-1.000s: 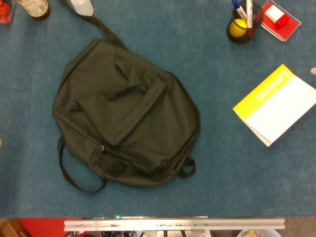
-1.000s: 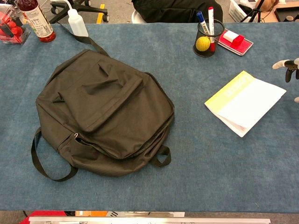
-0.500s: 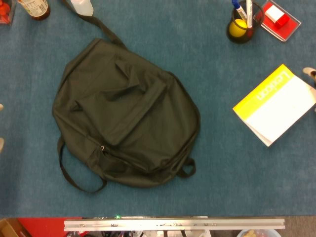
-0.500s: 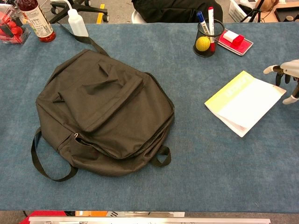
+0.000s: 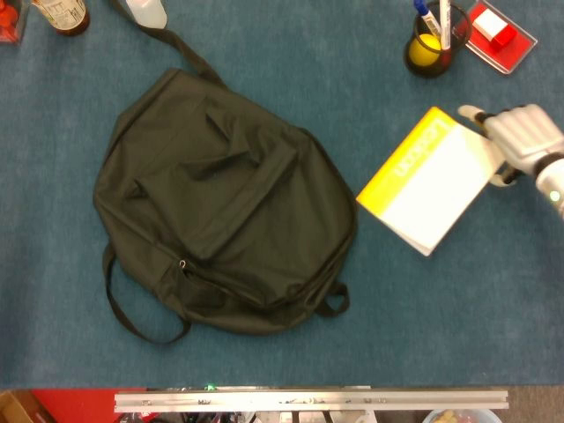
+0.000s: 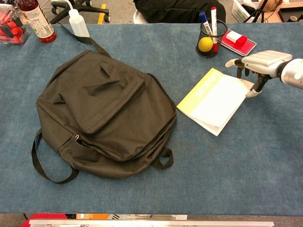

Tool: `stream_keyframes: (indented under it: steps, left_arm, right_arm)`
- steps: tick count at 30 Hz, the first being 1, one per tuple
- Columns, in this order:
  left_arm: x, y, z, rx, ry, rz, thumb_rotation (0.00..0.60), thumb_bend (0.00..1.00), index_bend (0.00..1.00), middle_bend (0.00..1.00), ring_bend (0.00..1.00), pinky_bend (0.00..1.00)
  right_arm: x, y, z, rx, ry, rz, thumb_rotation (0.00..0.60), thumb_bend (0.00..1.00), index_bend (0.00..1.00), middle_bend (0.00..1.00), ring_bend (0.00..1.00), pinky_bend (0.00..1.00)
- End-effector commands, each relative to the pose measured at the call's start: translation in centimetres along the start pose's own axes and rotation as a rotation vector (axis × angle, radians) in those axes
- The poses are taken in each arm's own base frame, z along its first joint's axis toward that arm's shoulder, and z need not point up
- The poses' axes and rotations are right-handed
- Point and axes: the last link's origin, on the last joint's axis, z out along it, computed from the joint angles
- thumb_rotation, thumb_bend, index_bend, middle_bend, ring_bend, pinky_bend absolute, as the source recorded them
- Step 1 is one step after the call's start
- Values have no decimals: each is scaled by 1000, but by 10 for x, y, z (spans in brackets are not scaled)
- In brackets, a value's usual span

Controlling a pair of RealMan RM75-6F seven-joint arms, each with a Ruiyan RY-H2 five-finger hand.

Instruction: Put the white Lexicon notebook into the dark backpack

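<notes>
The right hand [image 5: 520, 141] [image 6: 259, 64] is at the far right corner of the notebook [image 5: 427, 181] [image 6: 214, 100], fingers bent down and touching that edge; whether it really grips it, I cannot tell. The notebook lies flat on the blue table [image 5: 423, 317] [image 6: 246, 165], yellow spine toward the backpack [image 5: 220, 207] [image 6: 104, 113], one corner touching it. The backpack lies flat. A pen cup [image 5: 429, 46] [image 6: 208, 40] stands behind the notebook. The left hand is not visible.

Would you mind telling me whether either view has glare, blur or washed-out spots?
Head view: sharp, even light, but the notebook cover is washed out; the backpack folds are dark but still visible. Chest view: sharp too; the right hand looks bright, without motion blur.
</notes>
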Motion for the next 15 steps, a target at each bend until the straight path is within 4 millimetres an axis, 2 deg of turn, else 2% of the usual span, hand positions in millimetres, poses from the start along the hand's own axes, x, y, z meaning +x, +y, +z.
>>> stream_keyframes:
  steps: [1, 5, 11, 15]
  left_arm:
    - [1, -2, -2, 7, 1, 1, 600, 272, 227, 288, 266, 285]
    - [3, -4, -6, 10, 5, -2, 600, 272, 227, 286, 266, 285]
    - [5, -7, -9, 12, 11, -10, 600, 272, 227, 286, 266, 285]
    - [6, -6, -11, 6, 16, -11, 600, 272, 227, 287, 267, 285]
  right_arm:
    - [4, -12, 4, 32, 3, -5, 600, 139, 108, 356, 321, 302]
    - [9, -7, -5, 30, 5, -24, 600, 144, 108, 356, 321, 302]
    - [17, 8, -51, 45, -26, -26, 600, 163, 108, 348, 313, 302]
    - [27, 3, -82, 99, 6, 2, 600, 166, 108, 347, 313, 302]
